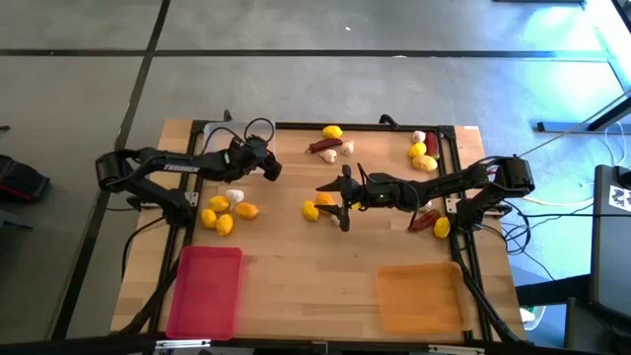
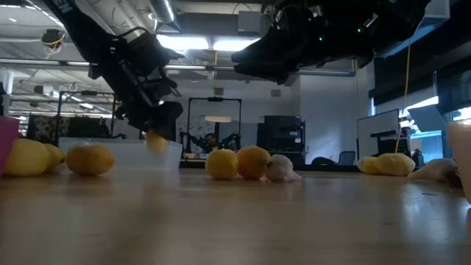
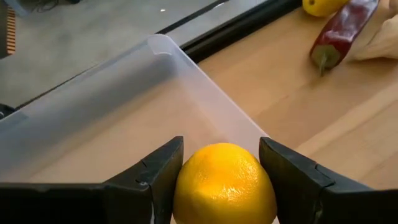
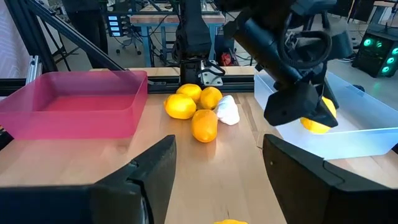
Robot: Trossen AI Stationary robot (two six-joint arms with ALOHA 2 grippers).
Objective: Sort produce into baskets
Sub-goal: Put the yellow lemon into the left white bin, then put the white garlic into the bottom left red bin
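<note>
My left gripper (image 1: 268,166) is shut on a yellow lemon (image 3: 224,183), above the clear tray (image 3: 124,106), by its right wall; it also shows in the right wrist view (image 4: 314,118). My right gripper (image 1: 333,202) is open and empty at mid-table, just right of a yellow fruit (image 1: 311,210) and an orange one (image 1: 325,199) lying on the table. The pink tray (image 1: 207,291) and the orange tray (image 1: 419,296) stand at the near edge. My left gripper pinches the lemon by two opposite sides (image 3: 180,180) between its two fingers. The fingers slant down from the table's left. The lemon is lifted clear, over the clear tray's wall (image 4: 348,140).
Several lemons and a garlic bulb (image 1: 225,209) lie near the left arm. A lemon, a chili and garlic (image 1: 330,146) lie at the far edge. More lemons, garlic and a chili (image 1: 424,153) lie far right. A chili and a lemon (image 1: 434,225) lie under the right arm.
</note>
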